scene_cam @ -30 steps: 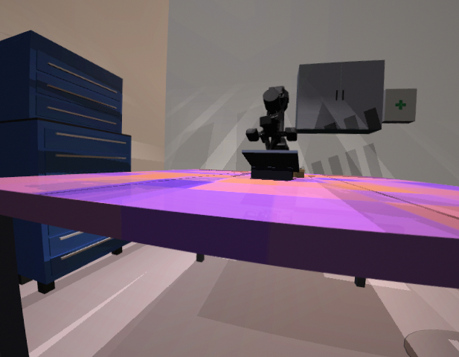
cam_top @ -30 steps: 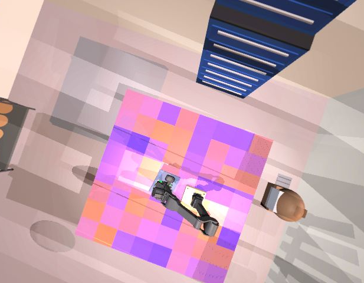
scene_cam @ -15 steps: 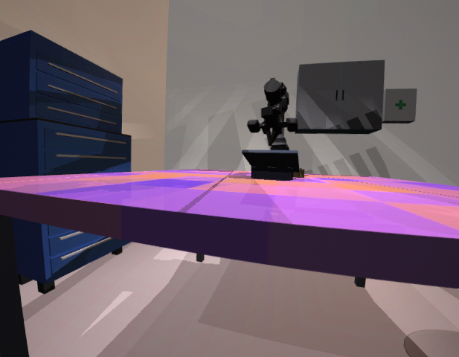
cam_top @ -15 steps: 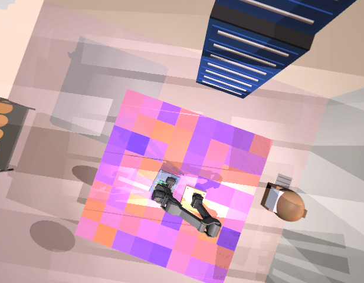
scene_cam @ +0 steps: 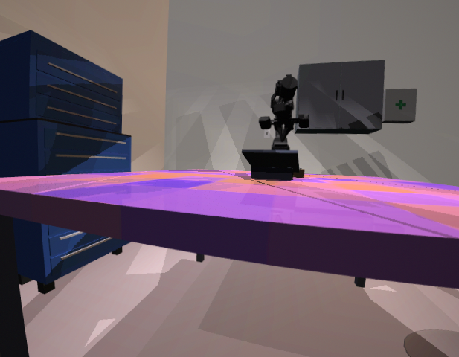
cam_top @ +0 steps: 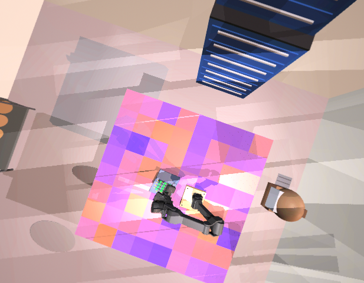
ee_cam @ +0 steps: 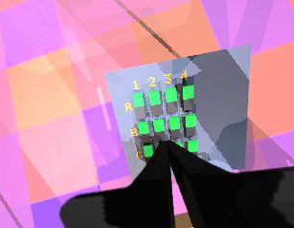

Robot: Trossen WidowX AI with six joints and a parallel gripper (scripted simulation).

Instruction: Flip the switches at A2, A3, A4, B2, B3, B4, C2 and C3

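The switch panel [cam_top: 170,175] [scene_cam: 271,160] [ee_cam: 223,95] is a tilted grey board with yellow labels and green-and-dark rockers. In the wrist view, A1 [ee_cam: 138,100], A2 [ee_cam: 154,98], A3 [ee_cam: 170,94] and A4 [ee_cam: 188,92] show green at their far ends, as do B1 [ee_cam: 143,127], B2 [ee_cam: 158,125], B3 [ee_cam: 174,123] and B4 [ee_cam: 190,121]. C1 [ee_cam: 147,151] and C4 [ee_cam: 192,145] show green. C2 and most of C3 are hidden behind the fingers. Exact tilts are hard to tell. My gripper [scene_cam: 282,140] [ee_cam: 166,144] is shut and empty, its tips over the C2–C3 area; contact is unclear.
The arm's cream base plate [cam_top: 184,203] is beside the panel on the multicoloured table [cam_top: 145,105] [scene_cam: 206,198]. A blue drawer cabinet [cam_top: 236,63] [scene_cam: 79,92] stands beyond the table. A brown rounded object [cam_top: 290,205] is off the table's other side.
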